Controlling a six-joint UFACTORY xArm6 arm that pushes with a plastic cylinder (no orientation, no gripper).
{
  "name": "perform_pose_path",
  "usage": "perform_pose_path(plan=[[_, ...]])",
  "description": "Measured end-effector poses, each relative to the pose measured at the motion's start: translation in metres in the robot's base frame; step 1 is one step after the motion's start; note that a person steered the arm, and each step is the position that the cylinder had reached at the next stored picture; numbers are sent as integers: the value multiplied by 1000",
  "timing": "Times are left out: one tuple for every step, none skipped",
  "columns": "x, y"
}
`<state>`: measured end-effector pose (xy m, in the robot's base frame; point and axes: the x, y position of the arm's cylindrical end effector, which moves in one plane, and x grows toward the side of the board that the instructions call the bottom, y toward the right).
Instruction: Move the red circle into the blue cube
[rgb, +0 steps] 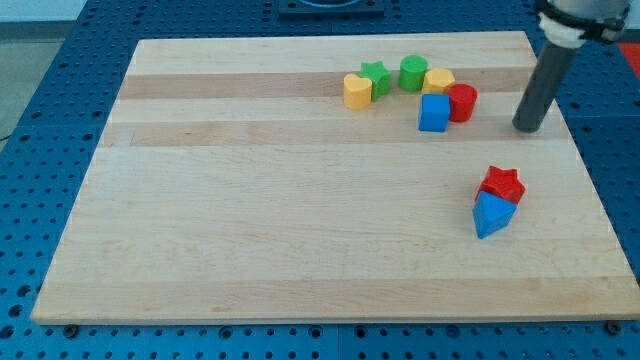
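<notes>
A pale wooden surface (300, 200) with visible grain sits on blue pegboard (60, 60). My dark rod has no fingers; my tip (527, 128) rests at three o'clock from the red circle (462, 102), apart from it. The red circle touches the blue cube (434, 113), at its two o'clock. Nearby cluster a yellow block (438, 81), a green cylinder (413, 72), a green star (376, 76) and a yellow heart (357, 90). Lower down, a red star (502, 184) touches a blue triangle (490, 215).

Bright, even overhead light, soft short shadows beside the blocks, mild sheen on the wooden board (300, 230), slightly soft focus.
</notes>
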<state>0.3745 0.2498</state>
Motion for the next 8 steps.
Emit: perform_pose_path(plan=[[-22,-1],[-31,-10],[-31,-23],[-31,-31],[-31,-35],[-31,-38],[-31,-46],[-31,-61]])
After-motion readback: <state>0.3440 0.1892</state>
